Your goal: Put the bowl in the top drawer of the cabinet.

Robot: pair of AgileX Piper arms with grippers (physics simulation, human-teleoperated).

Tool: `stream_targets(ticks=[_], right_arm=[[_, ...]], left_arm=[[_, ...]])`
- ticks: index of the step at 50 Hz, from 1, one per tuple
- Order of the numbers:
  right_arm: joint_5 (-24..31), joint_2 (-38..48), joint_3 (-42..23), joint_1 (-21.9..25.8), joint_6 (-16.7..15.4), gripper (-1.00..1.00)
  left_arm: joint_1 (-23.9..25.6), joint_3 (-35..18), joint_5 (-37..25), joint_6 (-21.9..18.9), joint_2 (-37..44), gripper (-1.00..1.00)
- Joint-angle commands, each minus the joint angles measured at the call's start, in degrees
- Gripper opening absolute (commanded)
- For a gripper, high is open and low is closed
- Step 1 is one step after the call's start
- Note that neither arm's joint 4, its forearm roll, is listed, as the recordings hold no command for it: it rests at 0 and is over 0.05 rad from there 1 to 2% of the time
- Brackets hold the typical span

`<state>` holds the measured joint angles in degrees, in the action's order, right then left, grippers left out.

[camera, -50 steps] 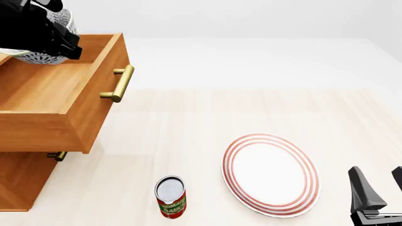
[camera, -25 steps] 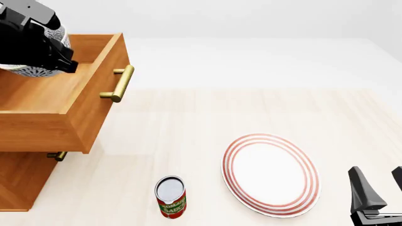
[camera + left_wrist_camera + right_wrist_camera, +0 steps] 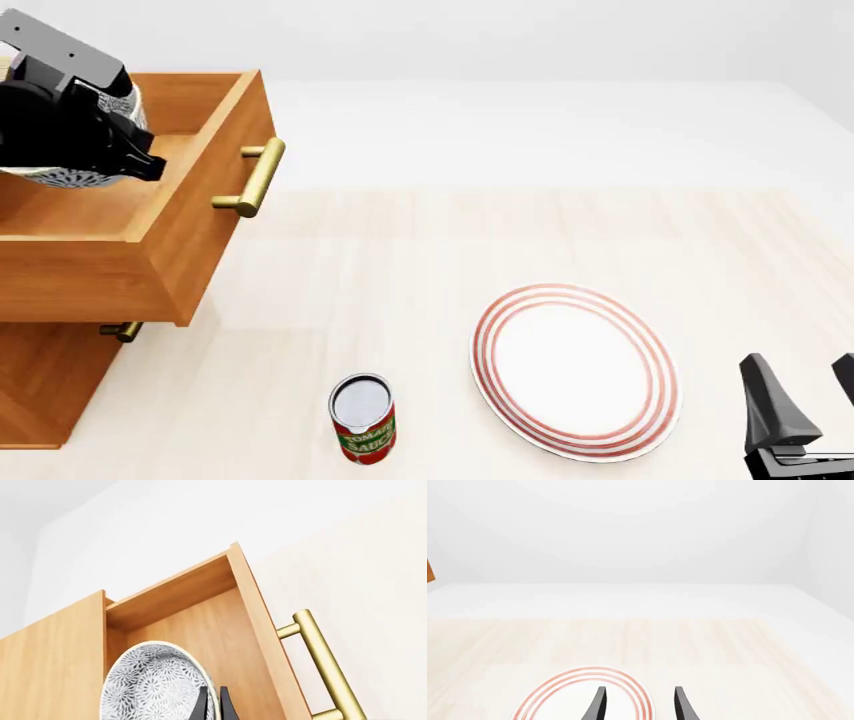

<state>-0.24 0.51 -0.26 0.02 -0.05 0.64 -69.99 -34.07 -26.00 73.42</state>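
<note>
Now the left gripper [image 3: 212, 704] has its two dark fingers almost together, pinching the thin rim of the bowl [image 3: 155, 685] between them. In the left wrist view the bowl is tilted, with its blue-grey speckled side toward the camera and its pale rim at the fingers. It is over the wooden floor of the top drawer [image 3: 220, 640], close to the drawer's back corner. Whether the bowl touches the drawer floor, I cannot tell.

In the front view the black body of the left gripper [image 3: 74, 110] hides most of the bowl [image 3: 60, 178]; only a speckled edge shows below and beside it, inside the walls of the top drawer [image 3: 187, 230]. This drawer is pulled out from the cabinet [image 3: 40, 380], and its brass handle [image 3: 251, 178] points toward the table [image 3: 400, 270].

The right gripper [image 3: 637, 702] stands with its jaws apart and nothing between them, near the front right part of the table. Just beside it lies the red-ringed plate [image 3: 577, 370], flat on the table. The tomato sauce can [image 3: 363, 417] stands upright to the left of the plate, well apart from the cabinet.
</note>
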Motion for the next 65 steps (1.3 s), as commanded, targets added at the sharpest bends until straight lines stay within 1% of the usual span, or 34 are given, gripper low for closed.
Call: stream_targets(ticks=[1,5,15,18,19,20,21,22,23,25,26,28,29,31,34,35,36,37,43,44,46,51,55,56,57,58,61,62,63,64,65], right_arm=[[0.0,0.0,0.0,0.0,0.0,1.0],[0.0,0.0,0.0,0.0,0.0,1.0],[0.0,0.0,0.0,0.0,0.0,1.0],[0.0,0.0,0.0,0.0,0.0,1.0],[0.0,0.0,0.0,0.0,0.0,1.0],[0.0,0.0,0.0,0.0,0.0,1.0],[0.0,0.0,0.0,0.0,0.0,1.0],[0.0,0.0,0.0,0.0,0.0,1.0],[0.0,0.0,0.0,0.0,0.0,1.0],[0.0,0.0,0.0,0.0,0.0,1.0],[0.0,0.0,0.0,0.0,0.0,1.0],[0.0,0.0,0.0,0.0,0.0,1.0],[0.0,0.0,0.0,0.0,0.0,1.0],[0.0,0.0,0.0,0.0,0.0,1.0],[0.0,0.0,0.0,0.0,0.0,1.0],[0.0,0.0,0.0,0.0,0.0,1.0],[0.0,0.0,0.0,0.0,0.0,1.0],[0.0,0.0,0.0,0.0,0.0,1.0],[0.0,0.0,0.0,0.0,0.0,1.0],[0.0,0.0,0.0,0.0,0.0,1.0],[0.0,0.0,0.0,0.0,0.0,1.0],[0.0,0.0,0.0,0.0,0.0,1.0],[0.0,0.0,0.0,0.0,0.0,1.0],[0.0,0.0,0.0,0.0,0.0,1.0],[0.0,0.0,0.0,0.0,0.0,1.0],[0.0,0.0,0.0,0.0,0.0,1.0],[0.0,0.0,0.0,0.0,0.0,1.0],[0.0,0.0,0.0,0.0,0.0,1.0],[0.0,0.0,0.0,0.0,0.0,1.0],[0.0,0.0,0.0,0.0,0.0,1.0],[0.0,0.0,0.0,0.0,0.0,1.0]], left_arm=[[-0.6,2.5,2.3,-0.1,0.5,-1.0],[-1.6,3.4,2.9,-1.5,0.6,-1.0],[-2.5,3.7,2.9,-1.4,0.5,-1.0],[-4.3,2.5,4.0,-2.1,0.7,-1.0],[-4.5,1.7,3.4,-1.7,1.2,-1.0],[-4.2,0.2,2.9,0.1,1.4,1.0],[-3.9,-0.7,2.6,0.9,1.4,1.0],[-3.1,-1.9,1.9,2.5,1.5,1.0],[-3.1,-1.9,1.9,2.5,1.5,1.0],[-2.0,-3.3,1.0,4.1,1.7,1.0],[-2.0,-5.1,0.5,5.7,2.0,1.0],[-1.4,-7.1,-0.5,6.8,2.3,1.0],[-0.8,-8.7,-1.2,8.9,2.5,1.0],[-0.7,-10.1,-1.8,8.6,2.9,1.0],[-0.4,-12.3,-2.6,9.6,3.1,1.0],[-0.3,-13.5,-3.1,9.5,3.3,1.0],[0.1,-15.9,-4.0,10.7,3.4,1.0],[0.1,-15.9,-4.0,10.7,3.5,1.0],[1.5,-23.6,-7.8,10.2,4.9,1.0],[1.5,-23.6,-7.8,10.2,4.9,1.0],[2.0,-25.3,-8.5,10.0,5.2,1.0],[3.8,-31.6,-11.2,9.1,5.5,1.0],[6.1,-37.9,-14.1,8.8,5.5,1.0],[6.7,-39.0,-14.8,8.6,5.5,1.0],[6.7,-39.1,-14.9,8.6,5.5,1.0],[7.4,-41.8,-16.2,8.1,5.4,1.0],[7.9,-43.0,-17.0,7.9,5.5,1.0],[8.7,-46.0,-18.6,7.3,5.5,1.0],[9.0,-47.1,-18.9,7.0,5.4,1.0],[9.3,-49.9,-20.2,6.5,5.6,1.0],[9.3,-50.1,-20.3,6.5,5.7,1.0]])
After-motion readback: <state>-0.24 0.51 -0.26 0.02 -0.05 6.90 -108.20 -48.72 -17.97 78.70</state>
